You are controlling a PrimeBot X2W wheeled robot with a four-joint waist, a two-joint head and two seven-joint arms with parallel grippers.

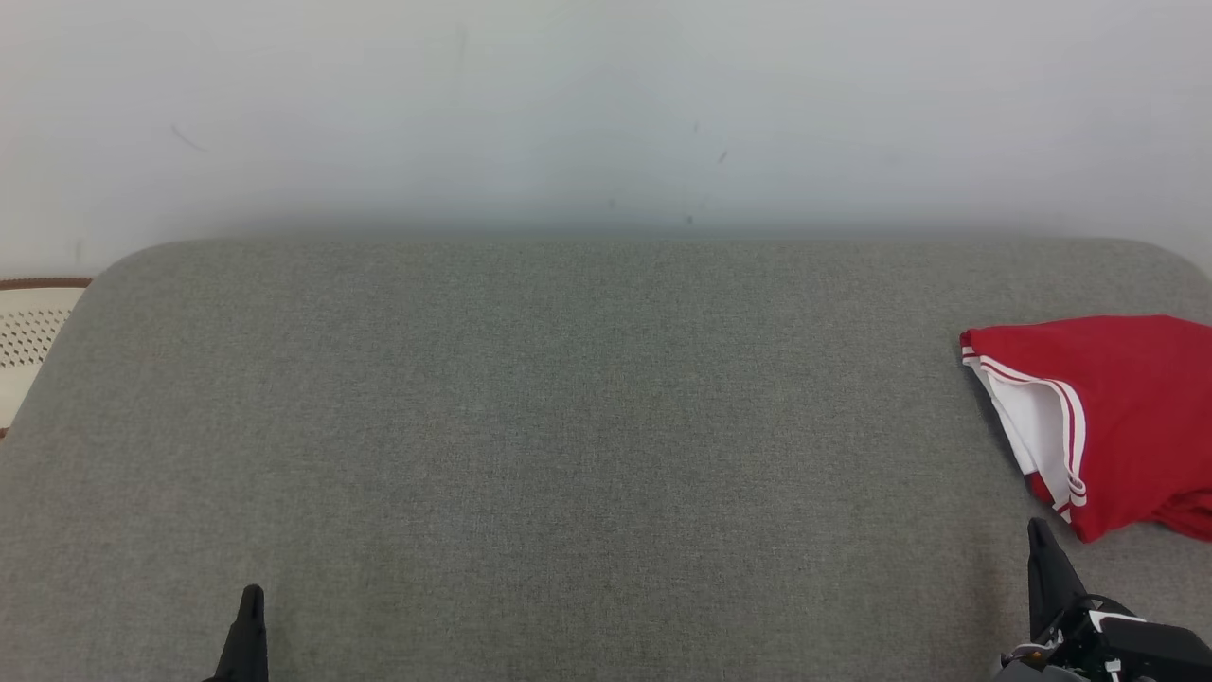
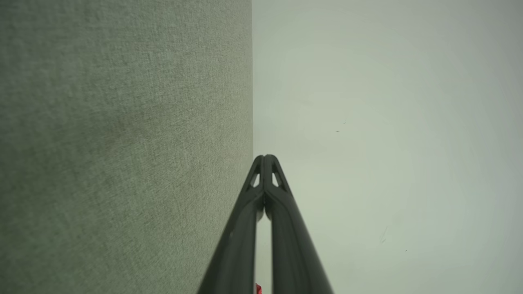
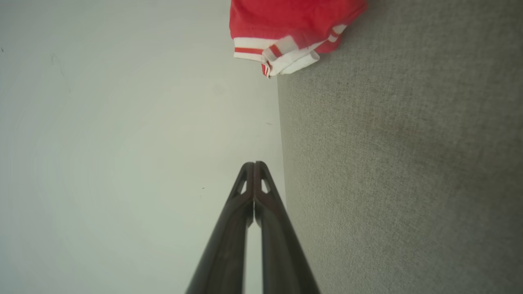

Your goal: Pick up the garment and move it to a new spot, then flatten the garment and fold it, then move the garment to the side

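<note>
We see the red garment, trimmed in white with red stripes, lying folded over on the grey pad at its right edge, partly cut off by the head view. Our right gripper is at the pad's near right corner, just short of the garment and not touching it, its two fingers pressed together on nothing. Our left gripper is at the pad's near edge, left of its middle and well apart from the garment, fingers likewise closed and empty. Beyond the pad's far edge rises a pale wall. Off the pad's far left corner stands a pale perforated thing with a brown rim
</note>
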